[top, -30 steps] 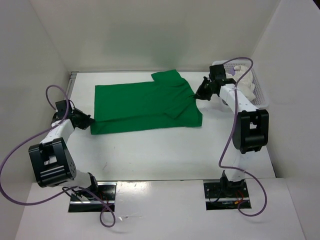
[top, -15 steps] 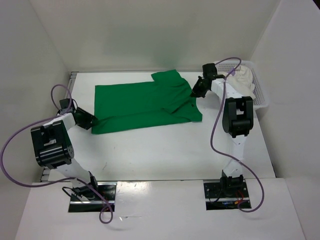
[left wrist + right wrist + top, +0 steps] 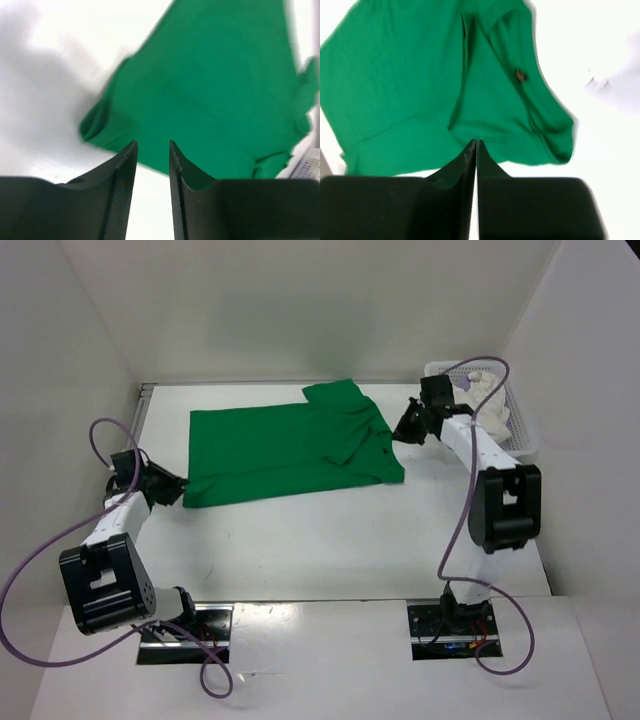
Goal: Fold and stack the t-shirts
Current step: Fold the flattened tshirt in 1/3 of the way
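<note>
The bright green t-shirt (image 3: 285,445) lies spread flat at the back middle of the table, with one sleeve folded in on its right side. My left gripper (image 3: 178,487) sits at the shirt's left front corner. In the left wrist view it (image 3: 152,145) is slightly open and empty, with the green t-shirt (image 3: 215,85) just ahead. My right gripper (image 3: 398,433) is by the shirt's right edge. In the right wrist view it (image 3: 476,142) is shut and empty over the green t-shirt (image 3: 410,85). A white/cream t-shirt (image 3: 487,392) lies bunched in the basket. The lavender shirt shows beside it.
A white perforated basket (image 3: 522,440) stands at the back right, close behind my right arm; its corner shows in the left wrist view (image 3: 309,165). White walls close in the table on the left, back and right.
Both arms reared up toward the shirt, then lowered again to about where they began. The shirt's front right corner has drawn back a little.
</note>
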Motion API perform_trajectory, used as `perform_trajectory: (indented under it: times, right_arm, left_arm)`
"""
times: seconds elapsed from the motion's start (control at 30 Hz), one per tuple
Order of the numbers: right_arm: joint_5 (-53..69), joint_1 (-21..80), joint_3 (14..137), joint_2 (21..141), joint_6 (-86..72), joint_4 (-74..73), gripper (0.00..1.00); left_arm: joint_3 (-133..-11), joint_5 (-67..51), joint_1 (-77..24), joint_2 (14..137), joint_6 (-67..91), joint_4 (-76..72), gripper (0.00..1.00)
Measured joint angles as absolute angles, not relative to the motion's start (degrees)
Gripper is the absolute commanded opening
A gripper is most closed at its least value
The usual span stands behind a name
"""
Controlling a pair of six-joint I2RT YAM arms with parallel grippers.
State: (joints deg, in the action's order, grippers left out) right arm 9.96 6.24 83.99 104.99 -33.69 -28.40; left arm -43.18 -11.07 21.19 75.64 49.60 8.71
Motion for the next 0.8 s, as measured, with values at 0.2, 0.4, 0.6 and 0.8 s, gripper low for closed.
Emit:
perform_trajectory:
  times: [0.2,0.4,0.6,0.8]
  right_arm:
    - [8.3,6.2,67.5,94.0,-33.6,-26.5,0.24]
    - [6.5,6.2,62.5,96.5,-33.0,-26.6,0.43]
    - [4.6,6.2,62.4,98.5,-33.3,-26.1,0.44]
    - [4.3,5.5,62.6,102.6,-33.5,-24.7,0.33]
  left_arm:
    - [-37.4,-11.9,21.2,78.2,49.6,10.7,0.40]
    - [-37.2,-12.0,21.2,80.1,49.7,10.2,0.36]
    - [-37.1,-11.6,21.2,82.5,50.0,8.3,0.25]
    - [-37.1,-10.9,21.2,84.6,51.0,7.3,0.04]
